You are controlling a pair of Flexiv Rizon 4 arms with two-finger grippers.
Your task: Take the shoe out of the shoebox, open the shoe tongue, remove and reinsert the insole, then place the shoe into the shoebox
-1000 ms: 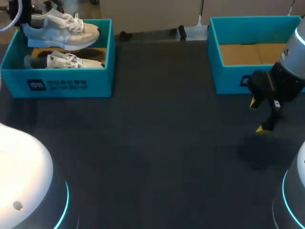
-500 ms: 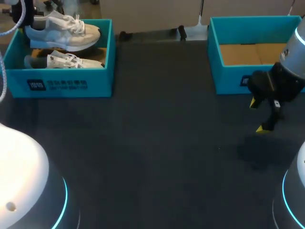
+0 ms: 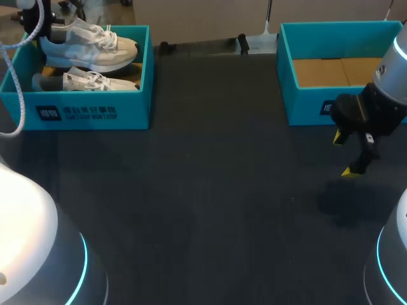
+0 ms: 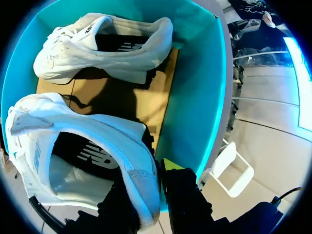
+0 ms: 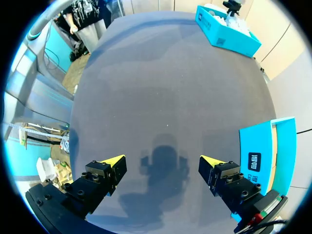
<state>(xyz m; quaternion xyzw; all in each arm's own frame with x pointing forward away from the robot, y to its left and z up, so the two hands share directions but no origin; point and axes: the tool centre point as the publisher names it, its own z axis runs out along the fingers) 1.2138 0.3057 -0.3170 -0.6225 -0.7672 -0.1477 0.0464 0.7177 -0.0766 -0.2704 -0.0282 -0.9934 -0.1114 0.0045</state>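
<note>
One white shoe point(image 3: 89, 44) hangs just over the shoebox point(image 3: 145, 76) at the bench's point(image 3: 210, 190) far left corner, its heel collar pinched by the left gripper point(image 4: 157, 180). It is probably light and soft-sided, firmest at that heel. Over the bench's right side, the right gripper point(image 3: 344, 154) hangs spread.

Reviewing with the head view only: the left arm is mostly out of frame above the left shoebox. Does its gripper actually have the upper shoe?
Observer: Yes. In the left wrist view the left gripper is shut on the upper shoe, with the heel wall between its fingers.
Reviewer: Is an insole in that shoe?
Observer: Yes, a dark insole lies inside it.
Reviewer: And the right gripper?
Observer: The right wrist view shows the right gripper open, with only bare table between its fingers.
</note>
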